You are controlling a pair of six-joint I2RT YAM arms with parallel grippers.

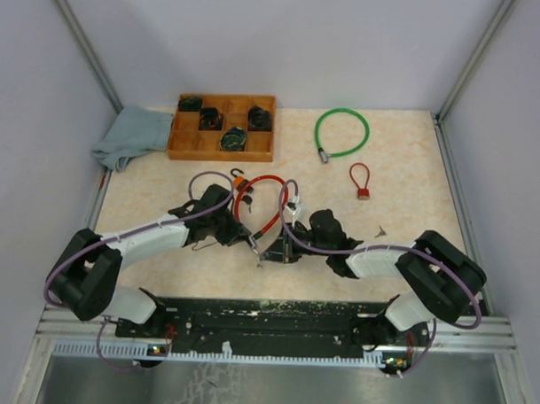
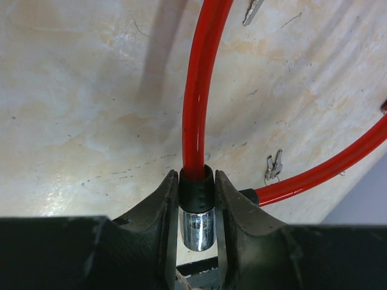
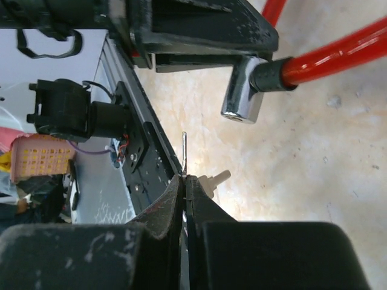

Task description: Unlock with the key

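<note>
The table (image 1: 384,288) is pale and speckled. The red cable lock (image 2: 196,103) is near the middle of the table, in front of the two arms. The left pincer (image 2: 196,179) is squeezed tight on the black collar at the end of the lock. The shiny metal tip (image 3: 242,96) pokes out past its fingers. The right pincer (image 3: 185,180) is pinched on the key (image 3: 184,151). The thin key points toward the shiny metal tip, near it but not touching.

Two red plastic-coated cable locks (image 1: 264,177) (image 1: 363,194), one green cable lock (image 1: 317,128), one compartmented wooden tray (image 1: 188,146), one grey-blue cloth (image 1: 130,135).
</note>
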